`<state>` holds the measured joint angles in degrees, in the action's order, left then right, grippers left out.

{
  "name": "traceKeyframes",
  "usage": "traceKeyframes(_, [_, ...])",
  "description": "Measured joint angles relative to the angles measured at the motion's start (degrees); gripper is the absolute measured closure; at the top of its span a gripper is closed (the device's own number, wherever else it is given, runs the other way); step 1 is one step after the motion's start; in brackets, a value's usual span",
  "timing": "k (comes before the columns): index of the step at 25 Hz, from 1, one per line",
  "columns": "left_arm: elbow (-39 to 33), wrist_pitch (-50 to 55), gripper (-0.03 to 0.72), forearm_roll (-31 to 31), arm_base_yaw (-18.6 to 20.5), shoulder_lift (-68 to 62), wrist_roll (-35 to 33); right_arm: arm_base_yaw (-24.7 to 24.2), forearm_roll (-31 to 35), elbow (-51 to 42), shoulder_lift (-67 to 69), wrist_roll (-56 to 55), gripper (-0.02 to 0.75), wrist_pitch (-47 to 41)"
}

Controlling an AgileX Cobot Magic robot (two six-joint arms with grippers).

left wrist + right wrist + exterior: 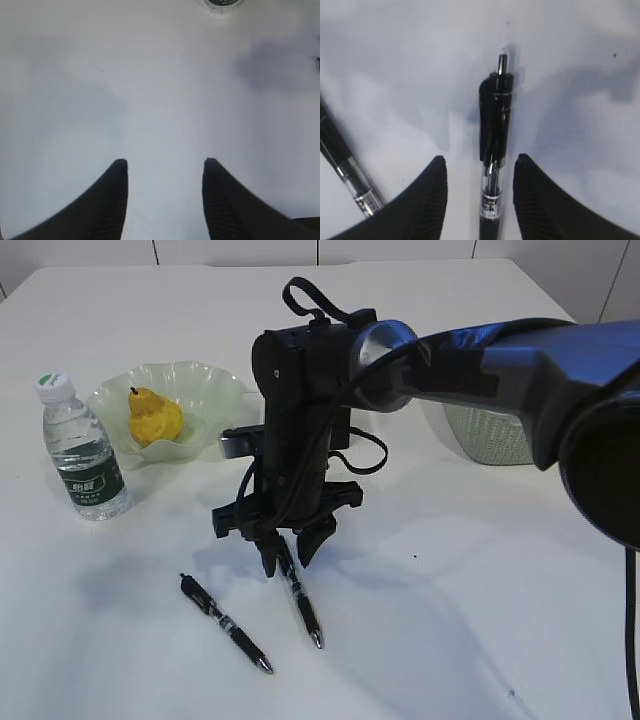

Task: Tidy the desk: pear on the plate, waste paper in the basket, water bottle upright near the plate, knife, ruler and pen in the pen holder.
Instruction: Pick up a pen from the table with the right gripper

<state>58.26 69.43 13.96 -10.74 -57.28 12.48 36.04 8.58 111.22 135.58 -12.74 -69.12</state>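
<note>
- The plate (215,390), a pale green glass dish with a ruffled rim, sits at the left rear of the desk (450,600) and holds the pear (155,418), yellow, stem upward, lying in the dish's left half.
- The water bottle (84,450) stands upright just to the left front of the plate, cap on, dark green label toward the camera; only its base edge shows at the top of the left wrist view.
- The basket (487,438), grey-green with a woven look, stands at the right rear, mostly hidden behind the right arm; what is inside it cannot be seen.
- Two black-and-clear pens lie on the bare desk at the front centre: the left pen (225,623) runs diagonally, tip toward the front right; the right pen (302,602) lies steeper, its clicker end under the gripper.
- The right gripper (288,552) points down over the right pen; in the right wrist view its jaws are parted with the pen's barrel (492,150) between them, and neither finger (427,200) visibly presses on it, so the pen is straddled, not clamped.
- The left gripper (165,172) is released, its jaws spread above plain white desk with nothing between them.
- The pen holder cannot be made out behind the arm.
</note>
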Motion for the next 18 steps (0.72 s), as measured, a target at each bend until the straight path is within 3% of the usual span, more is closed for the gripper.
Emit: traceKeyframes(18, [0.0, 0.0, 0.348, 0.0, 0.0, 0.0, 0.0, 0.0, -1.79, 0.92, 0.34, -0.57, 0.385, -0.46])
